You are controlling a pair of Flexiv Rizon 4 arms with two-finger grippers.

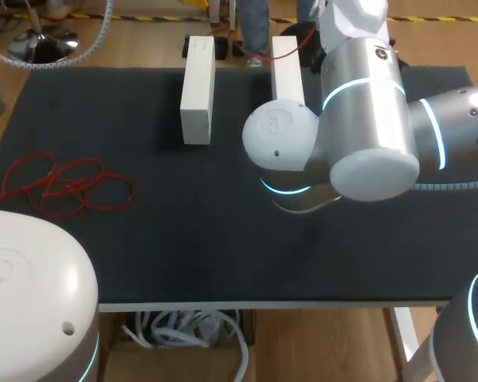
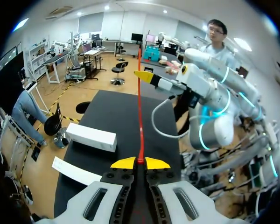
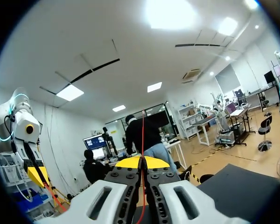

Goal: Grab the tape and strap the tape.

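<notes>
A dark table is seen from above. Near its far edge, two white blocks are laid side by side and apart: the left block is in full view, while the right block is partly covered by the right arm, which is brought in from the right side and hangs over the middle of the table. The left arm is seen at the near left corner. Close to the left edge, a tangle of red loops is spread flat on the cloth, well apart from the blocks.

Over to the left wrist view: the left claw is clenched, its yellow tips pressed together on a thin red tape strand. The strand is drawn in a straight line ahead of the fingers, above the table, up to the right claw, where it is met by that claw's yellow tips. The white blocks are seen down on the table, off to one side of the line.

From the right wrist view, the same is confirmed. The right claw is clenched too, with the red strand pinched between its tips, running out ahead of them and back between the fingers.
</notes>
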